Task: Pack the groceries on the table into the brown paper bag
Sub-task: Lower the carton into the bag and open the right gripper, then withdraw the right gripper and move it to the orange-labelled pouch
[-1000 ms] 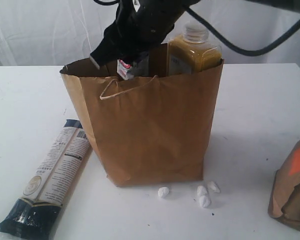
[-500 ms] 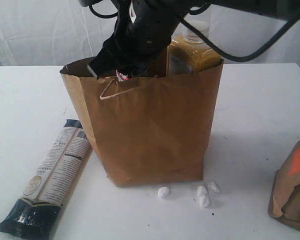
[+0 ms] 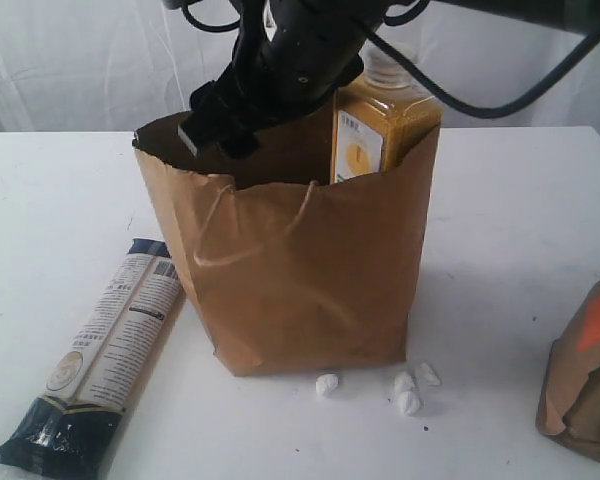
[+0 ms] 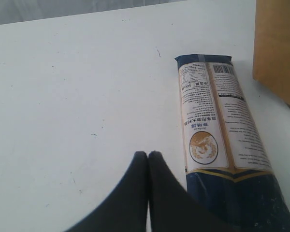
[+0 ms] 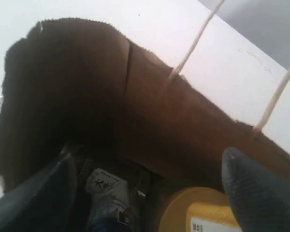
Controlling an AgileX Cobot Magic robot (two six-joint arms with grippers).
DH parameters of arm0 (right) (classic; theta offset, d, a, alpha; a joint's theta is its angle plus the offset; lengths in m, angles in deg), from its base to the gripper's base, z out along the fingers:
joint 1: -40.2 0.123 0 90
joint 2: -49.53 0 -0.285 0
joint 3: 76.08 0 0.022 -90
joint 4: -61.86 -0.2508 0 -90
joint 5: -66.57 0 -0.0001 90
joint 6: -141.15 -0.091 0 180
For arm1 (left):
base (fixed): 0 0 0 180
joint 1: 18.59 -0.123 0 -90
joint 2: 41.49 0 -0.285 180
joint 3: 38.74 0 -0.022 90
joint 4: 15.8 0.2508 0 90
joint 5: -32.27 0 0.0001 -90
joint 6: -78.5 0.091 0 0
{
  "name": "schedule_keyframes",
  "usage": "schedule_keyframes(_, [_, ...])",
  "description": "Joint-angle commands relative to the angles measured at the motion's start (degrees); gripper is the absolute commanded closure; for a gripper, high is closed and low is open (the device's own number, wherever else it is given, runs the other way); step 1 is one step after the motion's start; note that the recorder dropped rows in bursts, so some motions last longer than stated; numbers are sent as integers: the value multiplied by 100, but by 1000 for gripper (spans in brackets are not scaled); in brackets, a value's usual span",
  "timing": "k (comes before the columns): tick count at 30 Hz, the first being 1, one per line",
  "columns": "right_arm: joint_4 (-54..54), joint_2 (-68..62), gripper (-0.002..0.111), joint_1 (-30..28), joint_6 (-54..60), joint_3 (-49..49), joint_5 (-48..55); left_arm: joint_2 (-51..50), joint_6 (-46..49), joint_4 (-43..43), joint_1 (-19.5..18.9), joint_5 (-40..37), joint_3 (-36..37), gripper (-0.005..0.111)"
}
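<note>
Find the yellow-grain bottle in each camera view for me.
Exterior view: the yellow-grain bottle stands inside the brown paper bag, on its right side, with the white cap above the rim.
Left wrist view: not in it.
Right wrist view: not in it.
Shared landmark: the brown paper bag, seen in all three views; the left wrist view shows only one outer corner.

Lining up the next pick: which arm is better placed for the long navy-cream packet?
Left. The left gripper, shut, hovers beside the packet; the right gripper is open at the mouth of the brown paper bag, farther off.
</note>
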Motion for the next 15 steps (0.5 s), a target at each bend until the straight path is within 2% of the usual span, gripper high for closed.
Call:
schedule_keyframes(1, [-22, 170, 32, -16, 3, 44, 28, 27, 0, -45, -13, -12, 21, 107])
schedule_keyframes(15, [135, 1474, 39, -9, 3, 22, 213, 27, 0, -45, -13, -12, 21, 107])
